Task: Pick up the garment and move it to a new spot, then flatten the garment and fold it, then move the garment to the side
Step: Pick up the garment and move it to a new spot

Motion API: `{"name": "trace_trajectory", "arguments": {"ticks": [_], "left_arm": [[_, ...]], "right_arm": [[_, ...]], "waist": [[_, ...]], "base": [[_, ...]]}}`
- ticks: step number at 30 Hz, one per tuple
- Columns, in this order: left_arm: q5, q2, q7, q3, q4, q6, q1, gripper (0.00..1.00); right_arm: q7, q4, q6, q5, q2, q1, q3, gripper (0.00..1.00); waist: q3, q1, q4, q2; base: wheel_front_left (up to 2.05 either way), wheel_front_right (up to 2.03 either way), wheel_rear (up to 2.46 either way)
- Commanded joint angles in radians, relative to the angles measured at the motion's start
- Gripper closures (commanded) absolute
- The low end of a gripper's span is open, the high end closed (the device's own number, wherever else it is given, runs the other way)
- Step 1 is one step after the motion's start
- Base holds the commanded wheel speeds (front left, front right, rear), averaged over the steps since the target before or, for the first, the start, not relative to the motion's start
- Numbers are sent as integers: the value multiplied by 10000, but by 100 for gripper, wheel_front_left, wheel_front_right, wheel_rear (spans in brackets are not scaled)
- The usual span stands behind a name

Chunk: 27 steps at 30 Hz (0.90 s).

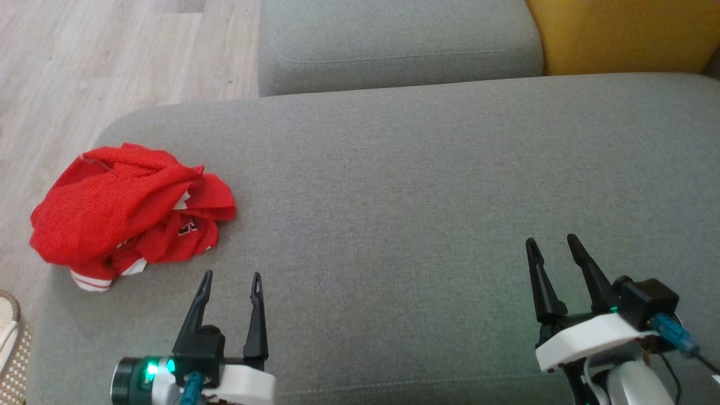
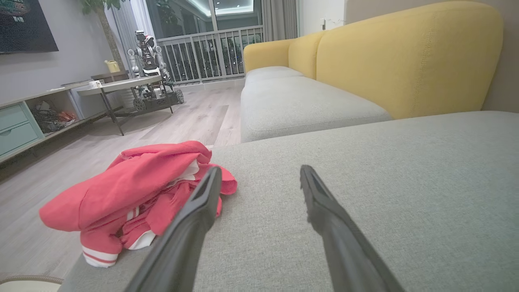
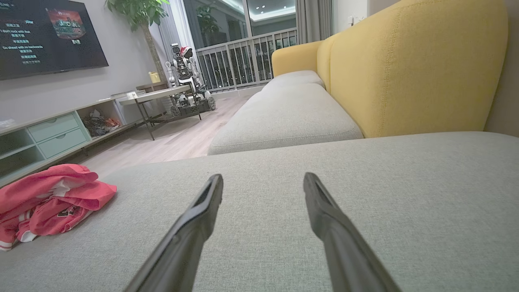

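Head view, crumpled garment [image 1: 129, 208], right wrist view, television [image 3: 44, 36]

Black fingers, white wrists
The left gripper [image 1: 232, 274] has long tapered black fingers [image 1: 198, 310], a white shell [image 1: 247, 385], a dark cylinder [image 1: 126, 379] glowing green and a teal plug [image 1: 191, 389]; the right gripper [image 1: 551, 239] adds a black box [image 1: 647, 301], a teal connector [image 1: 672, 332] and a black cable [image 1: 707, 360].
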Motion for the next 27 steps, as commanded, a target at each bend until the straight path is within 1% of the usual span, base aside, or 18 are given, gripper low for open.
{"name": "trace_trajectory", "arguments": {"ticks": [1, 5, 9, 15, 23, 27], "left_arm": [[130, -60, -124, 467, -272, -51, -336, 0], [257, -166, -124, 551, -188, -188, -371, 0], [334, -187, -124, 691, -183, -302, -367, 0], [483, -175, -124, 905, -346, -322, -308, 0], [608, -11, -124, 1008, -518, -473, -11, 0], [639, 7, -124, 1044, -598, -472, 102, 0]], "right_arm": [[-93, -374, -2, -39, -106, -471, 235, 0], [-93, -456, -2, -24, -106, -454, 337, 0], [-93, -539, -2, -20, -106, -382, 468, 0], [-93, -571, -2, 10, -106, -240, 719, 0], [-93, -584, -2, 160, -106, -79, 1049, 0], [-93, -597, -2, 212, -106, -105, 1238, 0]], "waist": [[9, 0, 45, 0], [26, 0, 334, 0], [13, 0, 846, 0], [-17, 0, 1889, 0], [-97, 0, 3373, 0], [-94, 0, 3951, 0]], "base": [[0, 0, 0], [0, 0, 0], [0, 0, 0], [0, 0, 0], [0, 0, 0], [0, 0, 0]]}}
